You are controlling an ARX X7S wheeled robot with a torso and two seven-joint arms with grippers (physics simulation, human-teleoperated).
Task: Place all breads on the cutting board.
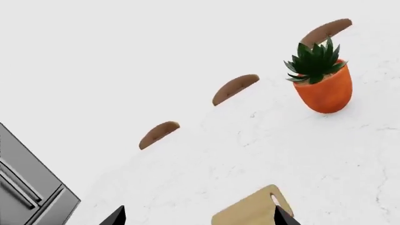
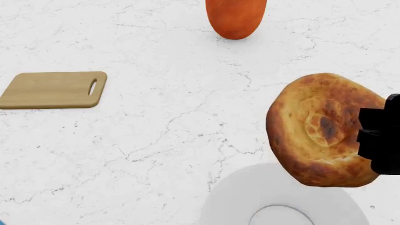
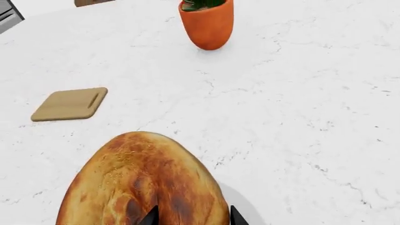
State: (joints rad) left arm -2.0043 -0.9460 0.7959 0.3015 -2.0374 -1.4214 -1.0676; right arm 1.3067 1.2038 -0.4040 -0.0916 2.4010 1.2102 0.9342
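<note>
My right gripper is shut on the round golden-brown bread and holds it tilted in the air above the white plate. In the head view the bread fills the right side, with the black gripper on its right edge. The light-wood cutting board lies bare at the far left; it also shows in the right wrist view. My left gripper is open and empty over the table, with the board's handle end beside one fingertip. The oval loaf is out of view.
An orange pot holding a spiky green plant stands at the back of the white marble table. The white plate sits at the front. Brown stool tops and a grey cabinet lie beyond the table edge.
</note>
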